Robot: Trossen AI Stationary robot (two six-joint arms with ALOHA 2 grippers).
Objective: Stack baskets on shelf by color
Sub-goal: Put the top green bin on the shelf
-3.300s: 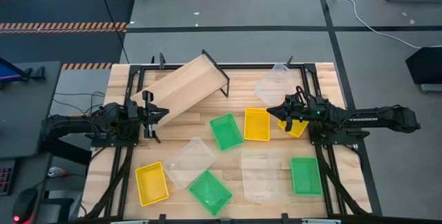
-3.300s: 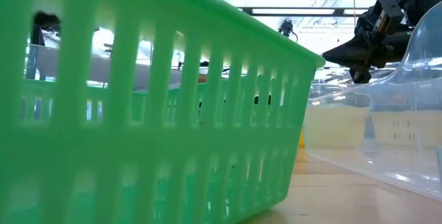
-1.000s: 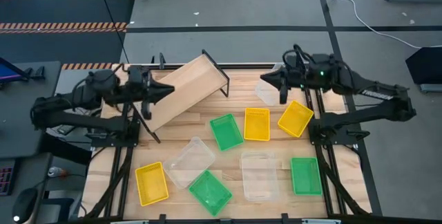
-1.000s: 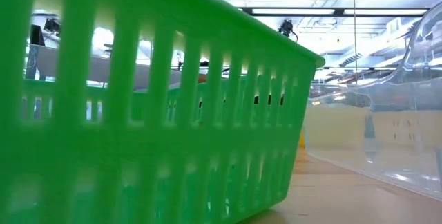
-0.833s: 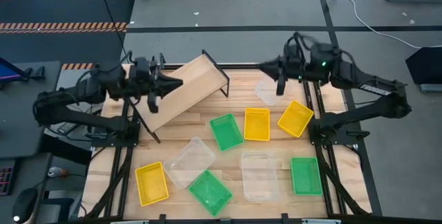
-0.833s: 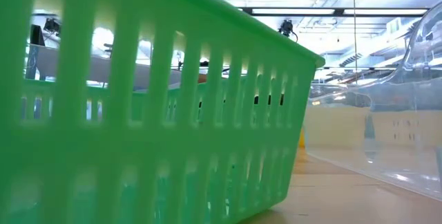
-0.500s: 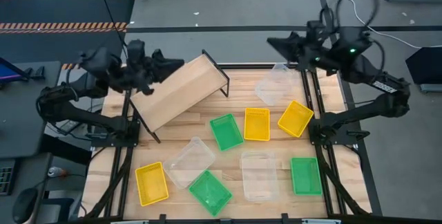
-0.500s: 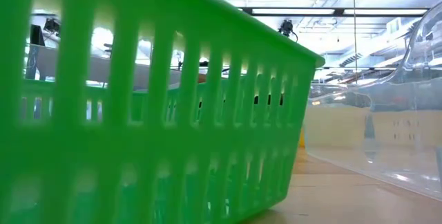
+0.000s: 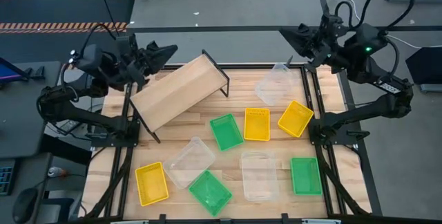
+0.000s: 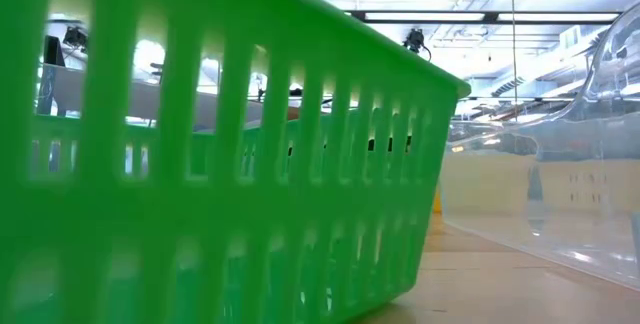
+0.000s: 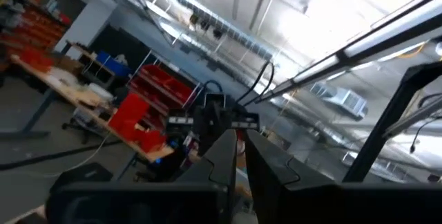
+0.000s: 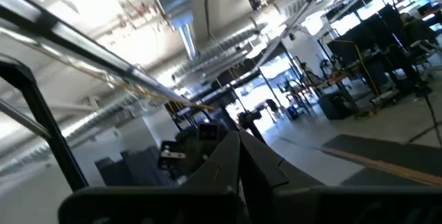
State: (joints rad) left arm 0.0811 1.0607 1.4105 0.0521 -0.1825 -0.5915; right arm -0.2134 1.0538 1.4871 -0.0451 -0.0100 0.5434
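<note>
Left gripper [image 9: 168,48] raised over bench's far left corner, beside shelf [image 9: 181,89]; fingers nearly together, holding nothing. Right gripper [image 9: 288,35] raised past far right corner, fingers pressed together, empty. Shelf slants across far left of bench [image 9: 276,144], bare. Baskets [image 9: 257,124] scattered loose over near and right parts, unstacked. Low view mostly blocked by green basket [image 10: 200,164]; clear basket [image 10: 560,184] cut off at edge. Both wrist views show only ceiling and room.
</note>
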